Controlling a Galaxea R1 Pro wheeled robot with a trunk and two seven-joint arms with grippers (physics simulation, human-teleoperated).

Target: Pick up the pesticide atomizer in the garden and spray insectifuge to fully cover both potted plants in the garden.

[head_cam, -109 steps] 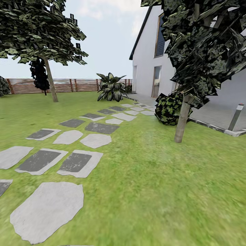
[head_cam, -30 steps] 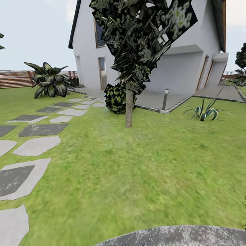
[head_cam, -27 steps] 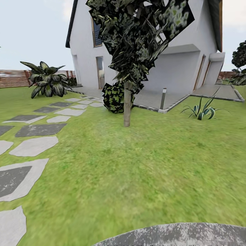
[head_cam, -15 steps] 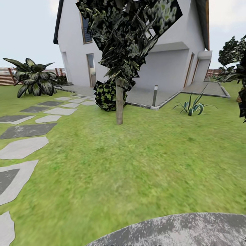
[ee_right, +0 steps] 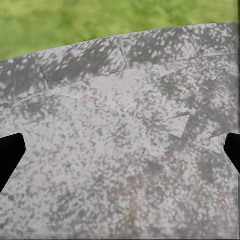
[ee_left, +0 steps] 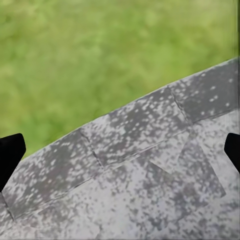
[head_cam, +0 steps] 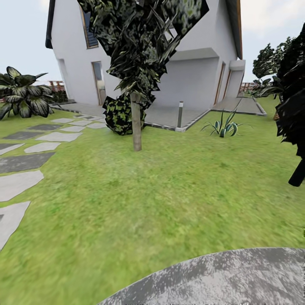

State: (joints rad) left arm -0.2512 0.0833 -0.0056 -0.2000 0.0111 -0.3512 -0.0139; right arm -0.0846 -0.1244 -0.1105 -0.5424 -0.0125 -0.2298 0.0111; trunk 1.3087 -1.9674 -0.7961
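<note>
Pesticide atomizer and potted plants not located among what the three views take in. Garden present as lawn (head_cam: pixel 169 186) across the head view, green, blurred in the foreground. Curved edge of a mottled grey paved patio (head_cam: pixel 228 279) at the near bottom of the head view, lawn bordering it on the far side.

Left wrist view: patio paving (ee_left: pixel 150 180) below the camera, grass strip (ee_left: pixel 100 55) beyond its curved rim. Left gripper (ee_left: pixel 120 152) seen as two dark fingertips (ee_left: pixel 10 152) at opposite edges of the picture, wide apart, nothing between them.

Right wrist view: paving (ee_right: pixel 125 150) over most of the picture, grass (ee_right: pixel 100 20) along the far rim. Right gripper (ee_right: pixel 120 150) likewise with dark fingertips (ee_right: pixel 10 152) at opposite edges, spread wide, holding nothing.

Farther out in the head view: stepping stones (head_cam: pixel 17 169) running along the left side, light and dark grey. Thin-trunked tree (head_cam: pixel 136 84) mid-lawn, dark angular foliage. Rounded dark shrub (head_cam: pixel 118 115) just behind the trunk. Grey bollard lamp post (head_cam: pixel 180 114) at the corner of a paved apron. Spiky striped agave clump (head_cam: pixel 223 126) on the lawn to the right of the post. Broad-leaved large plant (head_cam: pixel 21 97) at far left. White house (head_cam: pixel 190 63) behind, dark roof edge, door and windows on the left face. Dark foliage mass (head_cam: pixel 292 97) at the right edge, a dark slanted trunk below it. Brown fence (head_cam: pixel 57 86) just visible left of the house.
</note>
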